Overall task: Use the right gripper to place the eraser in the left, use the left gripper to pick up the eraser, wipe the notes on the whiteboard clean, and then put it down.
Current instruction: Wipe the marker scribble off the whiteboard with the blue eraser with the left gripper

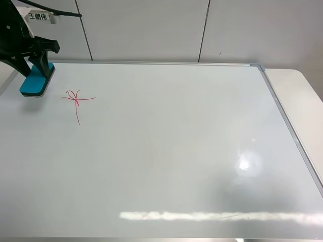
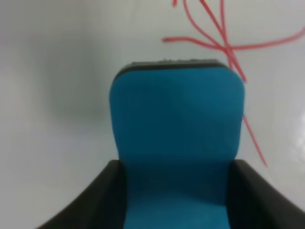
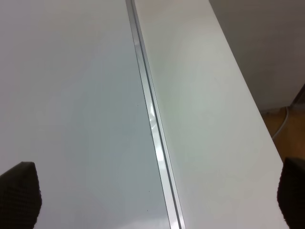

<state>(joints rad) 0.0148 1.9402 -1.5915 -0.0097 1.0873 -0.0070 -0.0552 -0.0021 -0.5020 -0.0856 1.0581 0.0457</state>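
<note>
My left gripper [image 1: 40, 63] is shut on the teal-blue eraser [image 1: 36, 80] at the far left of the whiteboard [image 1: 166, 151], its dark felt base well above the surface. The red notes [image 1: 76, 100] lie a short way to the right of the eraser, apart from it. In the left wrist view the eraser [image 2: 176, 143] sits between the two black fingers [image 2: 95, 200], and the notes [image 2: 224, 45] lie just beyond its far edge. My right gripper [image 3: 157, 200] is open and empty, above the board's metal frame [image 3: 152, 119]. It is out of the exterior view.
The whiteboard's silver frame [image 1: 282, 116] runs along the right side, with white table [image 1: 303, 106] beyond it. A wall of white panels [image 1: 151, 30] stands behind. The table edge and floor [image 3: 281, 124] show in the right wrist view.
</note>
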